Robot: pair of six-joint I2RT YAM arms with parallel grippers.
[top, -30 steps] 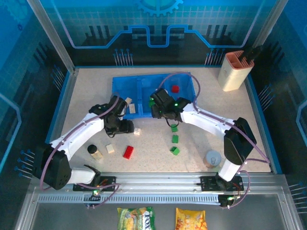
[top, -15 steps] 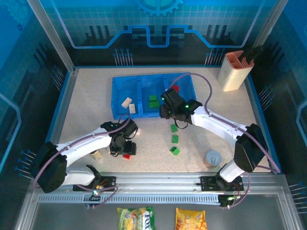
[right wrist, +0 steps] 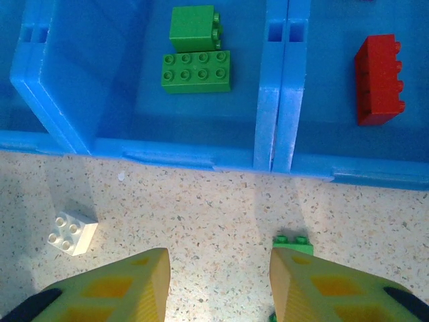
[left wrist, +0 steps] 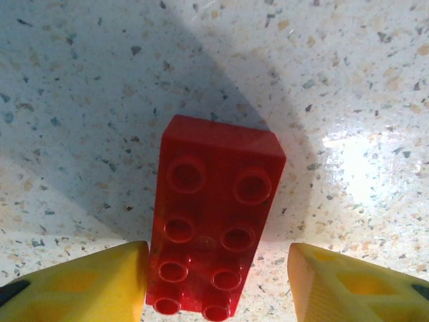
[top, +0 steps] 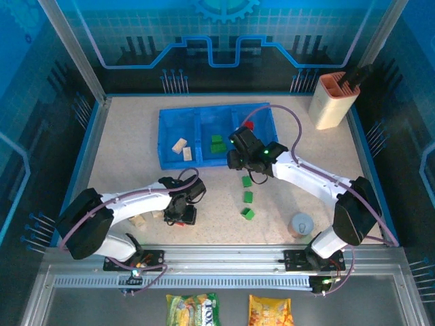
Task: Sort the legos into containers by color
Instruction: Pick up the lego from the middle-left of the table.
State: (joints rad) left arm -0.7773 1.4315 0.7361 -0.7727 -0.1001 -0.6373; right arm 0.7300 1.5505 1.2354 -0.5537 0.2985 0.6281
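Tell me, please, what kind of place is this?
Probably a robotics lab test cell: a speckled table walled by an aluminium frame and blue printed panels, with a left arm and right arm bolted at its edge.

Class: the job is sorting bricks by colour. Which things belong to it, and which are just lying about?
Job: red plastic bricks; green plastic bricks; cream plastic bricks; translucent blue three-compartment tray.
Lying about: tall beige holder; grey round cup; snack packets.
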